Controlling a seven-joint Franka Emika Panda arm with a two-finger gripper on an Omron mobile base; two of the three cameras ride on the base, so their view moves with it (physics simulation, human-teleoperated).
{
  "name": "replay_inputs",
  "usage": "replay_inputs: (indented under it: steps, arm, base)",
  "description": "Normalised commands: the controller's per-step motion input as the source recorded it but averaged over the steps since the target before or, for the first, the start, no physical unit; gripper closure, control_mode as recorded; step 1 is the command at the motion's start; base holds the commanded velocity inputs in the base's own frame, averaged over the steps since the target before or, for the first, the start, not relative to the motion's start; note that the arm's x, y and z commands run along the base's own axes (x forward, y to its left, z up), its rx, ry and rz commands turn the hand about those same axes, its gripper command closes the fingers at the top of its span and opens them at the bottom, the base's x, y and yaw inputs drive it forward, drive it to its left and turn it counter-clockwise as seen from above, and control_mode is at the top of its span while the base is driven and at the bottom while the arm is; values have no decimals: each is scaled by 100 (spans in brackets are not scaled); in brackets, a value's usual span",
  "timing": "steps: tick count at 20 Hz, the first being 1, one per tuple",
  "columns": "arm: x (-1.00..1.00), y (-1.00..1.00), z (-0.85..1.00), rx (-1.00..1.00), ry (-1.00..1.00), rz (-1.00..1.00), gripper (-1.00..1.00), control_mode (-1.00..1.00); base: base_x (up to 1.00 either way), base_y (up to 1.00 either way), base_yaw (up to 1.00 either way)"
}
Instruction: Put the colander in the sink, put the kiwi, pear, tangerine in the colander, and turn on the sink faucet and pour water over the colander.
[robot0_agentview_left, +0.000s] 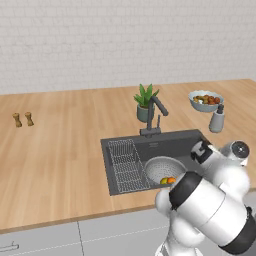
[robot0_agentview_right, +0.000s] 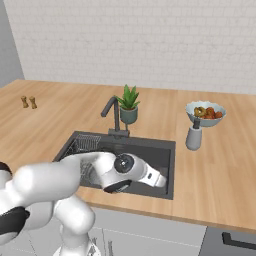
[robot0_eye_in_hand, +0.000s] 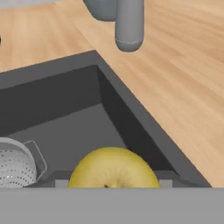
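The silver colander (robot0_agentview_left: 161, 169) stands in the dark sink (robot0_agentview_left: 172, 144), beside the wire rack. An orange tangerine (robot0_agentview_left: 172, 180) and a greenish kiwi (robot0_agentview_left: 164, 180) lie inside it. My gripper (robot0_agentview_left: 201, 150) hovers over the right part of the basin, to the right of the colander. The hand view shows the yellow-green pear (robot0_eye_in_hand: 113, 168) close up at the bottom, hanging above the sink floor (robot0_eye_in_hand: 65, 131) with my gripper shut on it; the pear hides the fingertips. The colander's rim (robot0_eye_in_hand: 13, 168) sits at the left there. The faucet (robot0_agentview_left: 154, 112) stands behind the basin, its spout over the sink.
A grey soap dispenser (robot0_agentview_left: 217, 120) and a pale bowl of fruit (robot0_agentview_left: 205, 100) stand on the counter right of the sink. A potted plant (robot0_agentview_left: 145, 102) is behind the faucet. Two small shakers (robot0_agentview_left: 23, 119) stand far left. My own arm hides the sink's front right.
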Motion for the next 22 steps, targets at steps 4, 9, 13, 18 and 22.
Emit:
replay_inputs:
  steps: [4, 9, 13, 18, 22]
  arm:
    - [34, 36, 100, 19, 0, 7, 100, -100]
    - [12, 49, 37, 13, 5, 9, 100, -100]
    - [0, 62, -12, 5, 11, 9, 100, -100]
    - [6, 66, -32, 4, 14, 9, 100, -100]
    - [11, 49, -47, 2, 12, 8, 100, -100]
  base:
    - [0, 0, 0]
    - [0, 0, 0]
    - [0, 0, 0]
    - [0, 0, 0]
    - [0, 0, 0]
